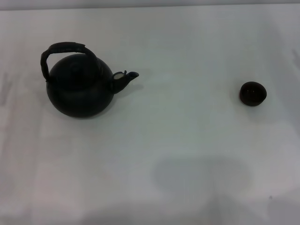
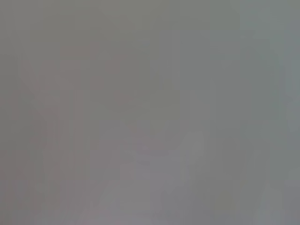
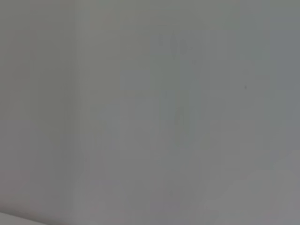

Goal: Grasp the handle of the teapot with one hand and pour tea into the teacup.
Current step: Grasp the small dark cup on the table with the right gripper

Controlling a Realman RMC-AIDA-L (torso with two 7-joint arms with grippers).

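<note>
A round matte black teapot [image 1: 80,90] sits upright on the left of a plain white table [image 1: 187,140], its arched black handle [image 1: 63,50] standing above it and its stubby spout pointing right toward a tiny dark handleless teacup [image 1: 252,93], well apart. Neither gripper is visible; both wrist views show only blank grey.

Wrist views: only blank grey, nothing identifiable.
Teacup [image 1: 253,93], well apart from the teapot [image 1: 80,89], too small to show contents; teapot lid hidden behind handle [image 1: 65,48].
</note>
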